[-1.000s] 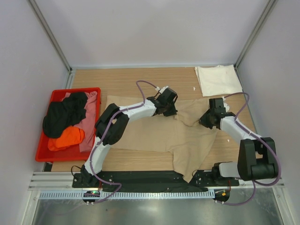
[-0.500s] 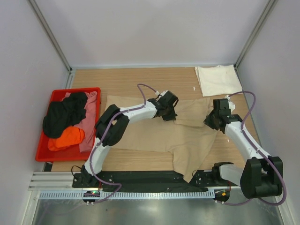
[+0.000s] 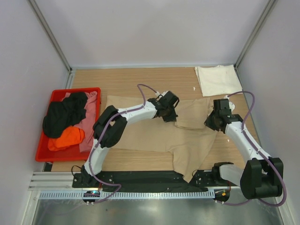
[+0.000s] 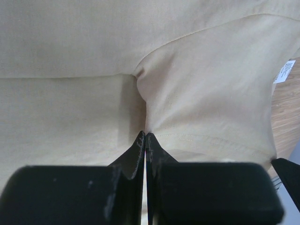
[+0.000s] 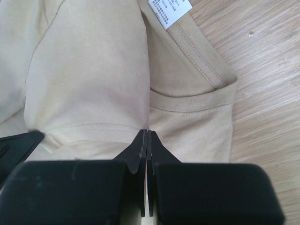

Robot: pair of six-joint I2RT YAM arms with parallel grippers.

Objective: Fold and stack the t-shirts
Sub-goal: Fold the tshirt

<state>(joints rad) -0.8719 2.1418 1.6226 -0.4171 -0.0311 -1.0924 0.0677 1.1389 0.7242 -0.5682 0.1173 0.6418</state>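
A tan t-shirt lies spread across the middle of the table, with its upper right part folded over. My left gripper is shut, pinching a fold of the tan cloth at its tips. My right gripper is shut on the shirt's edge beside the collar, its tips holding the cloth up off the table. A cream-white t-shirt lies folded at the back right. Black, pink and orange t-shirts lie bunched in the bin.
A red plastic bin stands at the left edge of the table. A white care label shows inside the collar. Bare wood lies to the right of the shirt. A black mat runs along the near edge.
My right gripper has risen and moved slightly right with the cloth. My left gripper has shifted slightly.
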